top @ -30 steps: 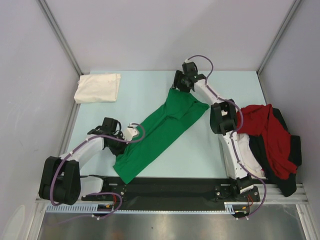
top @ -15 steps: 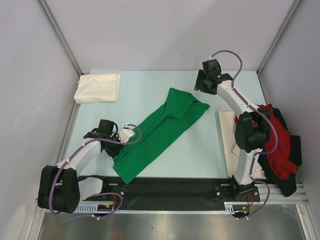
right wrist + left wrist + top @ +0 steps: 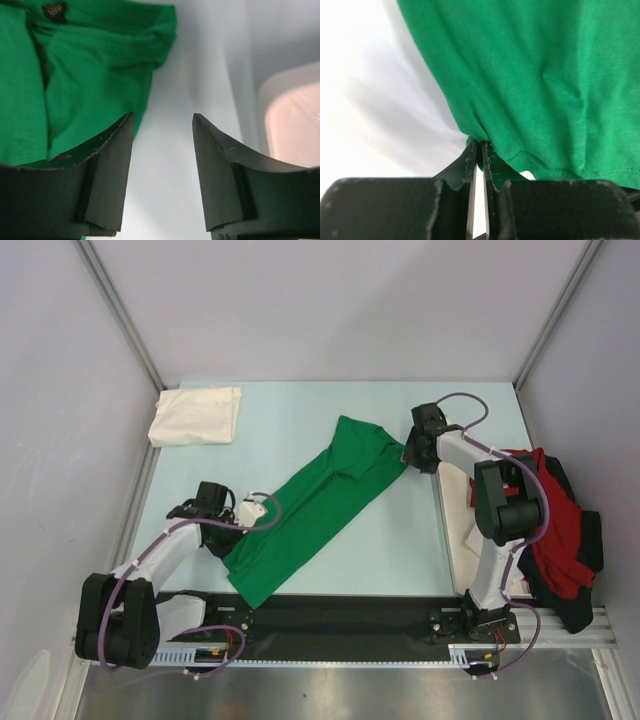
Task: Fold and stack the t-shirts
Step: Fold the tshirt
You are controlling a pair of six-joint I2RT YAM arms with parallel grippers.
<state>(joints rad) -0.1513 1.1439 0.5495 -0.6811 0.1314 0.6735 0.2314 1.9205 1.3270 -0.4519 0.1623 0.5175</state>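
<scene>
Left wrist view: the left hand (image 3: 480, 150) is almost closed, its fingertips pinching the hem of the green t-shirt (image 3: 545, 75), which lies diagonally across the tabletop (image 3: 300, 420). The right hand (image 3: 162, 125) gapes wide, gripping nothing, at the shirt's collar end.

The green tee (image 3: 320, 505) lies stretched diagonally across the tabletop (image 3: 290, 420), hem at 7 o'clock, collar at 1 o'clock. The cream-white tee (image 3: 195, 416) sits folded at 10 o'clock. The red tee (image 3: 545, 515) lies crumpled over the dark tee (image 3: 580, 605) at 4 o'clock.
</scene>
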